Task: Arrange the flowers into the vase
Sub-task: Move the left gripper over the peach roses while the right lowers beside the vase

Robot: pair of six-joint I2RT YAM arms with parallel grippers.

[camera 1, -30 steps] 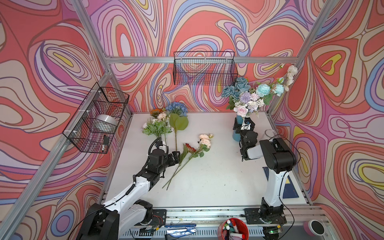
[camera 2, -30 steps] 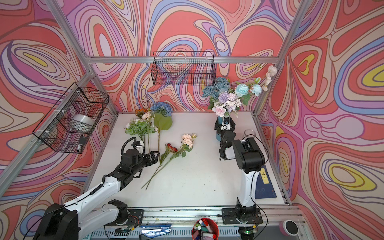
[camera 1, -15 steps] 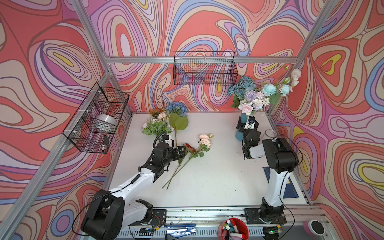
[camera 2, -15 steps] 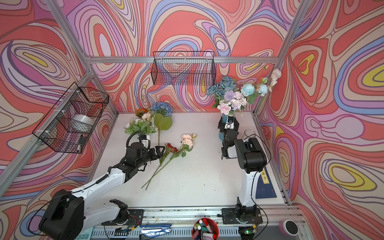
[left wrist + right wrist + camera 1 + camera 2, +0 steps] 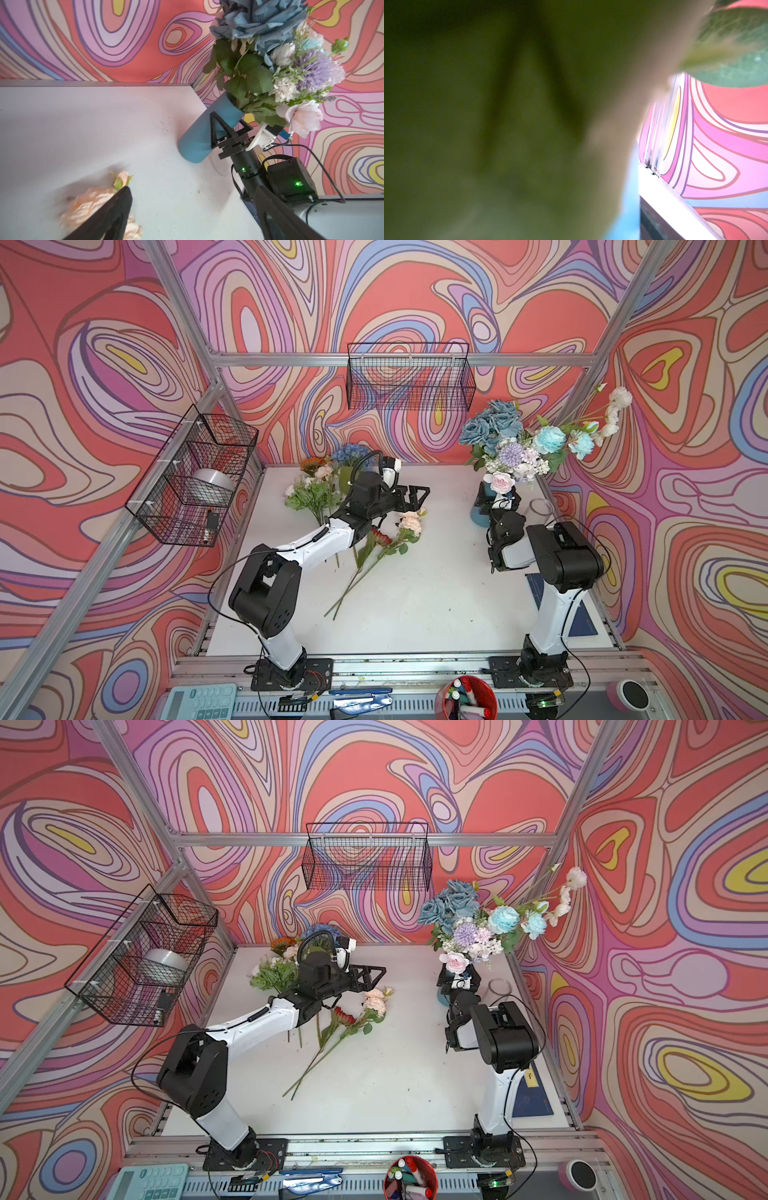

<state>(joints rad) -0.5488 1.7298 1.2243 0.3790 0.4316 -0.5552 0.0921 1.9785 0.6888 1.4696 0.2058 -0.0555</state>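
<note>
White table — loose flowers, vase

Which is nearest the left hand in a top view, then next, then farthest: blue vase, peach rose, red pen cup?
1. peach rose, lying beside the left hand.
2. blue vase, over on the right side.
3. red pen cup, at the front rail.

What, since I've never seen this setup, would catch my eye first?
The swirling pink-and-coral walls dominate. At the back right of the table, a tilted blue vase bursting with blue, lilac and pink blooms sits in the right gripper. Left of centre, the open left gripper hovers above loose peach roses.
</note>
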